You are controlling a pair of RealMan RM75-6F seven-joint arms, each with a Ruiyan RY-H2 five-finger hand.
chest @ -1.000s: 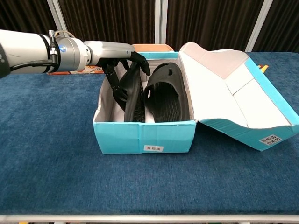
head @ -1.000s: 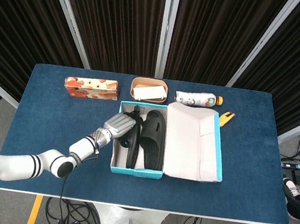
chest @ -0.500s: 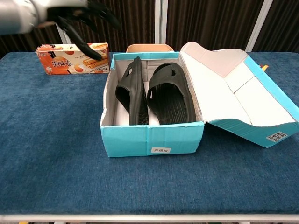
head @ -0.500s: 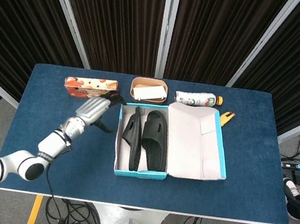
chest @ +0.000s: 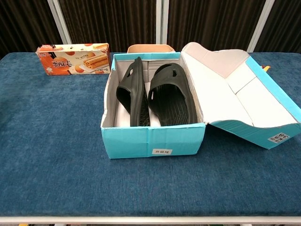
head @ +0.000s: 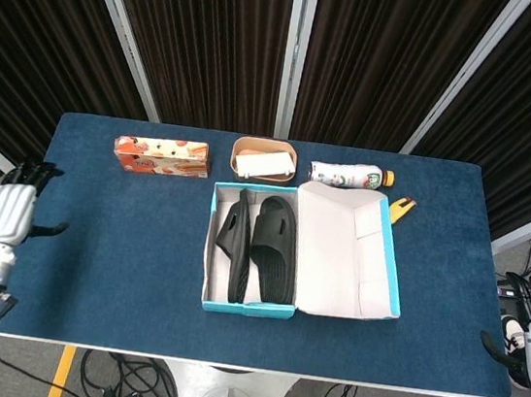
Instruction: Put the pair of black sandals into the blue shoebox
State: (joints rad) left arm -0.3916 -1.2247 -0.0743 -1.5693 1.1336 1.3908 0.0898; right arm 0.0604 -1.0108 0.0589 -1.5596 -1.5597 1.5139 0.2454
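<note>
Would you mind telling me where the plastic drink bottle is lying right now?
In the head view, the plastic drink bottle lies on its side near the table's far edge, right of the small brown cardboard tray, just behind the blue shoebox's open lid.

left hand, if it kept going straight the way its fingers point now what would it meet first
Probably nothing: the left hand sits off the table's left edge, fingers pointing up-frame alongside it, toward the dark curtain; depth unclear.

1. Both views are bright and evenly lit from above; colours read cleanly.
2. Shadows are soft and short, deepest inside the blue shoebox (chest: 153, 141).
3. The white lid (head: 342, 253) looks slightly washed out.
4. Focus is sharp throughout, without motion blur.
</note>
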